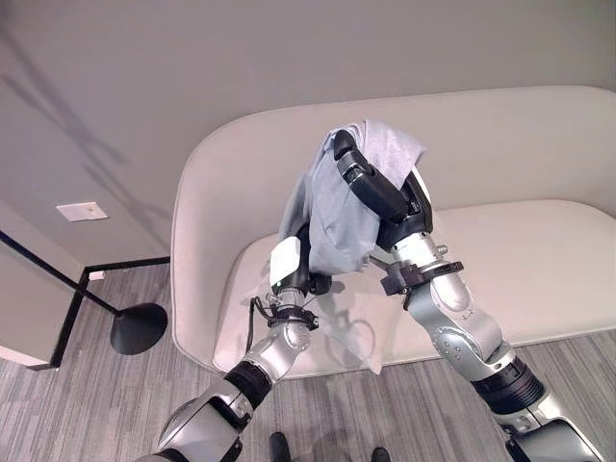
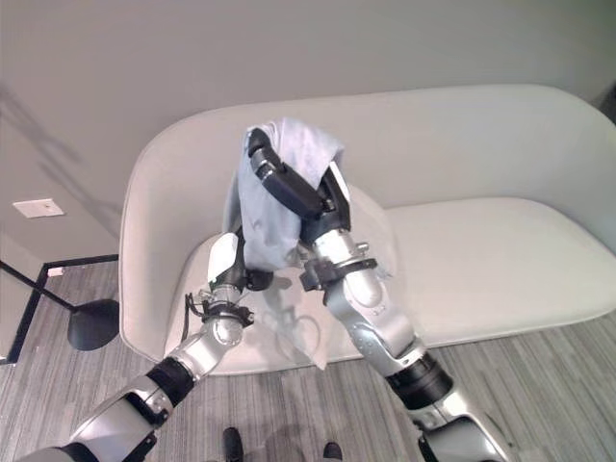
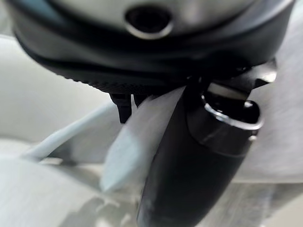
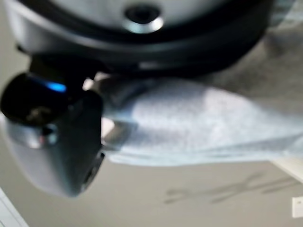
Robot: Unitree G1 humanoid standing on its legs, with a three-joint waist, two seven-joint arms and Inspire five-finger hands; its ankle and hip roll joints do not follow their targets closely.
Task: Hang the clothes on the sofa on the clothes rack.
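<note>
One pale blue-grey garment point(image 1: 342, 207) hangs lifted above the cream sofa point(image 1: 539, 260), draped over the raised right hand point(image 1: 380, 188), whose fingers curl round the cloth. Lower down, the left hand point(image 1: 294, 265) is closing on its hanging edge, with a black floor-lamp base point(image 1: 138, 327) standing beside the sofa.

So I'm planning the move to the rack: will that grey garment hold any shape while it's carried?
Probably not. The grey garment drapes limply over the raised right hand and hangs in folds, so it looks floppy. It seems light, bunching easily where the right hand grips it. Loose ends may swing or snag.
</note>
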